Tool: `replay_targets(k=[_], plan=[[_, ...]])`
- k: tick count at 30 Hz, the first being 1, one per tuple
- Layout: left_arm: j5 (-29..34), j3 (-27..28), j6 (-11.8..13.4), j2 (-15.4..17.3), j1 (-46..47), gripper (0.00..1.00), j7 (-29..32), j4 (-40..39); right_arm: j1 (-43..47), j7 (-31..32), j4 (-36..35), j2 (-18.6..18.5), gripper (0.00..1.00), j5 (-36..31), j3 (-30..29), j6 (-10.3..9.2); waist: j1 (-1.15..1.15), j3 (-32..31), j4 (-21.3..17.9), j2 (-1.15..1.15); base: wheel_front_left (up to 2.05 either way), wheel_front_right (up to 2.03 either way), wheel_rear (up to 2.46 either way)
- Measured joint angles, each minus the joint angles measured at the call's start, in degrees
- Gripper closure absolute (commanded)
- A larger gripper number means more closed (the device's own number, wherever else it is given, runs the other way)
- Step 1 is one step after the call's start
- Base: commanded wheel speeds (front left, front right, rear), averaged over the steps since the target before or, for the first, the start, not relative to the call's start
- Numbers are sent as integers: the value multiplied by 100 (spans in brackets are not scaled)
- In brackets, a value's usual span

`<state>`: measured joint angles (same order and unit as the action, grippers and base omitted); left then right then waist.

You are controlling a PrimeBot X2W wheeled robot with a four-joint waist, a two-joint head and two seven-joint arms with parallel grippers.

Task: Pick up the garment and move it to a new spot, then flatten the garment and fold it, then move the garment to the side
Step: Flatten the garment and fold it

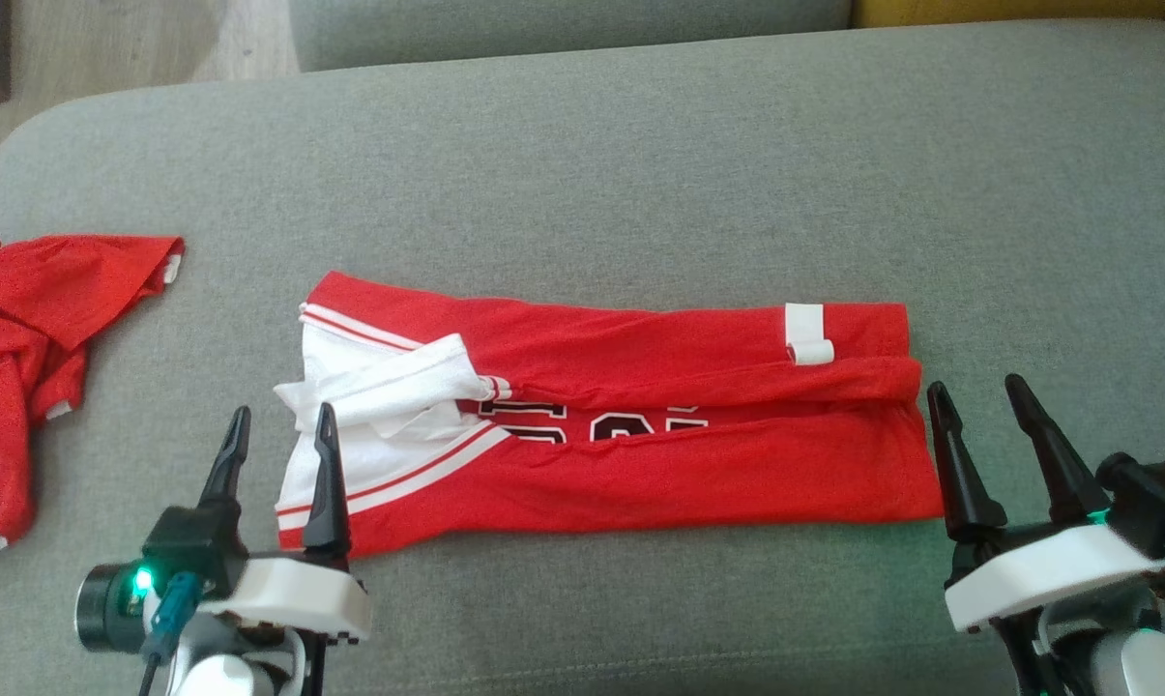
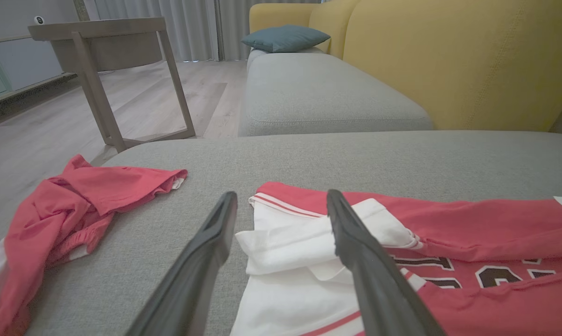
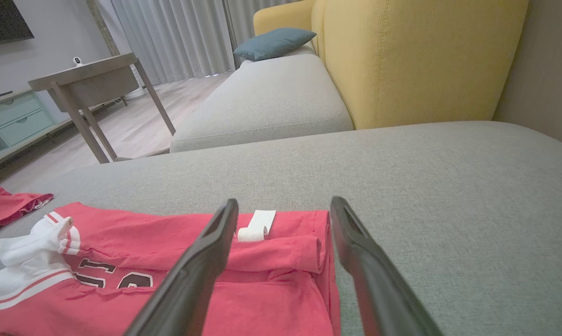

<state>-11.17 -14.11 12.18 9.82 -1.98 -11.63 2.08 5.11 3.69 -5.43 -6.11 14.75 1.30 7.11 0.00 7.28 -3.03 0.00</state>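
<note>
A wide grey cushion (image 1: pixel 640 145) of coarse woven fabric is bearing everything. The red jersey garment (image 1: pixel 659 464), folded into a long strip with white trim, is lying across the cushion's middle. A crumpled red cloth (image 1: pixel 31 319) is sitting at the cushion's left edge. The left gripper (image 1: pixel 283 410) and right gripper (image 1: pixel 975 383) are hovering over the cushion's near side, jaws spread and holding nothing.

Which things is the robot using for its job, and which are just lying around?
For the job: the folded red jersey, the left gripper, the right gripper (both open).
Just lying about: the crumpled red garment at the left, the blue pillow, the wooden table, the yellow sofa back.
</note>
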Motion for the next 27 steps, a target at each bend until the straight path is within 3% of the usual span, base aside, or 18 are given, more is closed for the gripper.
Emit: replay_targets(k=[14,27], plan=[[0,-116,35,22,127,0,1,-15,-44,145,141,10,0,-12,-55,0,0,184,56,0,0,0,0],[110,-445,-114,-164,1074,0,-141,31,-1425,254,1668,-411,0,188,-215,-1,0,921,343,0,0,0,0]])
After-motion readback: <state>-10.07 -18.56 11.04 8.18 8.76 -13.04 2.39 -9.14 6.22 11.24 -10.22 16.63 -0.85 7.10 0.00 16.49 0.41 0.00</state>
